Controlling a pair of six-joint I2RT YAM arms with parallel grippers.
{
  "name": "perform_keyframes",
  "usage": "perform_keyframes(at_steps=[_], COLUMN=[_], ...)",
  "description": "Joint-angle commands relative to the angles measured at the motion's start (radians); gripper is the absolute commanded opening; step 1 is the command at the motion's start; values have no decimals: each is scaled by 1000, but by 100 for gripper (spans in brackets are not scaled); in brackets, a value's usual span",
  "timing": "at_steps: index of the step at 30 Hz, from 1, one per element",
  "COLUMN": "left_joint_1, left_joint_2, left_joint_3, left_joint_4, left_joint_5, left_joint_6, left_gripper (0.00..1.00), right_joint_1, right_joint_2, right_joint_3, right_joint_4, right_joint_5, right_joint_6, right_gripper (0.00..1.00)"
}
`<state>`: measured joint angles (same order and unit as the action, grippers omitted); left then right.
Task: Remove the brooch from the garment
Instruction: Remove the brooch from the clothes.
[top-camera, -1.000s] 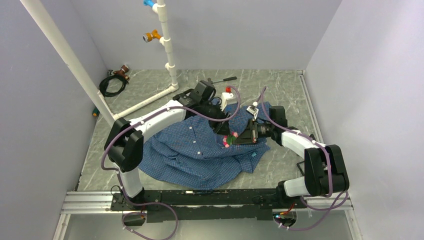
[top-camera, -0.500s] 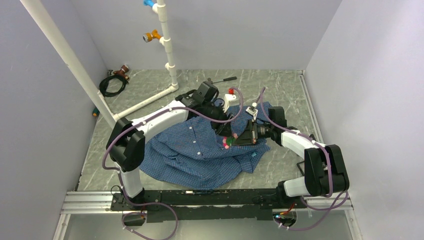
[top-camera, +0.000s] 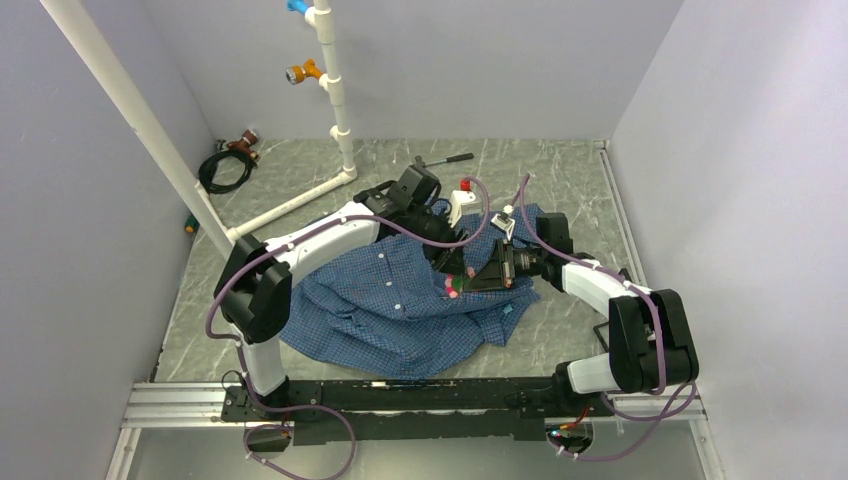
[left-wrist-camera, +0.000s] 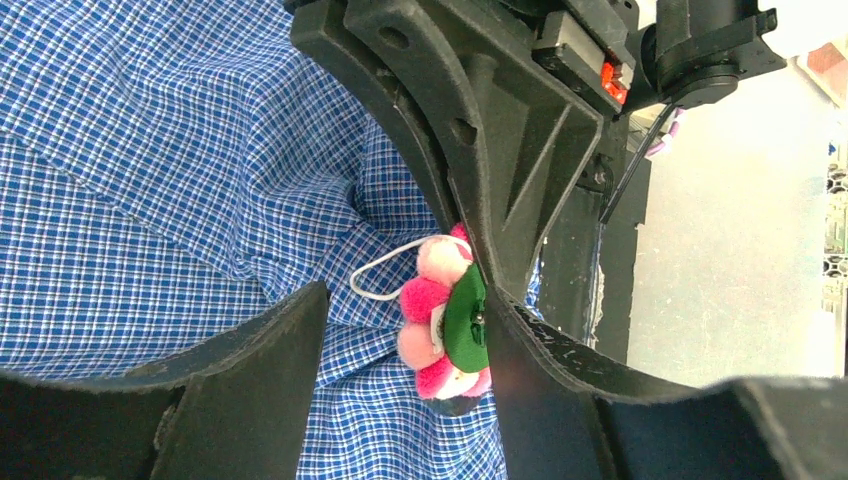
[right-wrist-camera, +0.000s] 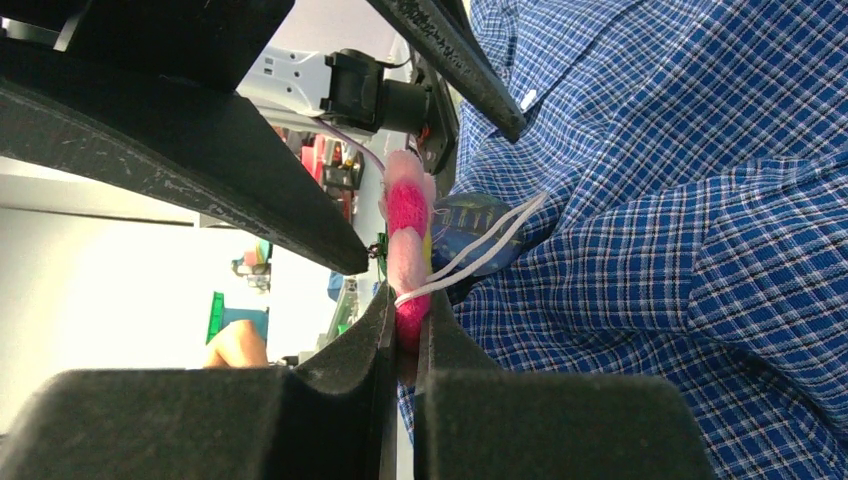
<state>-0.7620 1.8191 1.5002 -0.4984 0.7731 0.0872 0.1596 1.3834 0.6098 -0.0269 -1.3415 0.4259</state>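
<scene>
The garment, a blue checked shirt, lies crumpled mid-table between both arms. The brooch, a pink pom-pom flower with a green back and a white loop, is held up above the cloth. My right gripper is shut on the brooch's lower edge. My left gripper is open around it. One finger touches the green back. The other finger stands apart over the checked cloth. From above, the brooch peeks out between the left gripper and right gripper.
A white pipe frame rises at the back left, with a black cable coil beside it. A small tool lies behind the shirt. A light-blue tag sits at the shirt's right hem.
My left wrist has shifted slightly right and closer over the brooch, which shows less from above. The right arm has barely moved.
</scene>
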Motion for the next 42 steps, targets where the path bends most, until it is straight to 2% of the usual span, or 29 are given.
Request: perform_keyframes(at_steps=[1,12,25,37,42], left_joint_1=[-7,-16,-62,-110,-106], left_joint_2=[12,15,27,69,43], left_joint_3=[41,43,98,225,220], left_joint_4=[0,-13,-99,-261,-242], left_joint_5=[-31,-58,-299,-536,-572], left_joint_6=[-3,10,71,198,199], left_gripper=[63,61,61,66,77], right_joint_1=[4,4,4,0,-2], right_joint_2=[-30,-28,-21,-7,-6], right_joint_3=[41,47,54,54,51], right_joint_4=[2,8,-3,21,21], right_joint_5=[-24,-24,-1,3,20], right_joint_6=[-18,-9,-13,15,13], right_gripper=[0,0,0,0,0])
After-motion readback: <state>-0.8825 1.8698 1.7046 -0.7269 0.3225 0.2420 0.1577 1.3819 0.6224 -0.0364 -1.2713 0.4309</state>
